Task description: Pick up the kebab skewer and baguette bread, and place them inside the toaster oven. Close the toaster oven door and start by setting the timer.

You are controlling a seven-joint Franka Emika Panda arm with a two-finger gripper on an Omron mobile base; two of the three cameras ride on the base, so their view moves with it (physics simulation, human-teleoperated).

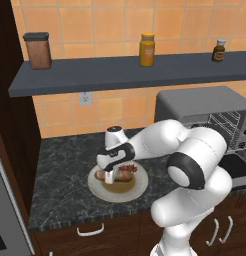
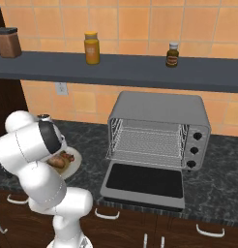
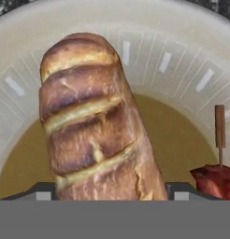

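The baguette bread (image 3: pixel 89 121) lies on a cream plate (image 3: pixel 182 46), light brown with scored cuts. My gripper (image 3: pixel 112 191) is down over it, open, one finger (image 3: pixel 42 192) on each side of the loaf's middle. In the left base view the gripper (image 1: pixel 110 176) stands on the baguette (image 1: pixel 124 176). The kebab skewer (image 3: pixel 219 173) lies beside the loaf, its stick end pointing away; its red chunks (image 1: pixel 130 168) show behind the bread. The toaster oven (image 2: pixel 159 109) stands to the right with its door (image 2: pixel 142 180) dropped flat and the wire rack (image 2: pixel 147 143) bare.
The plate (image 1: pixel 102 194) sits on the dark stone counter near its front edge. A grey shelf (image 1: pixel 130 70) above carries a brown canister (image 1: pixel 38 50), a yellow jar (image 1: pixel 147 49) and a small bottle (image 1: pixel 219 50). A dark tall cabinet (image 1: pixel 10 125) bounds the left.
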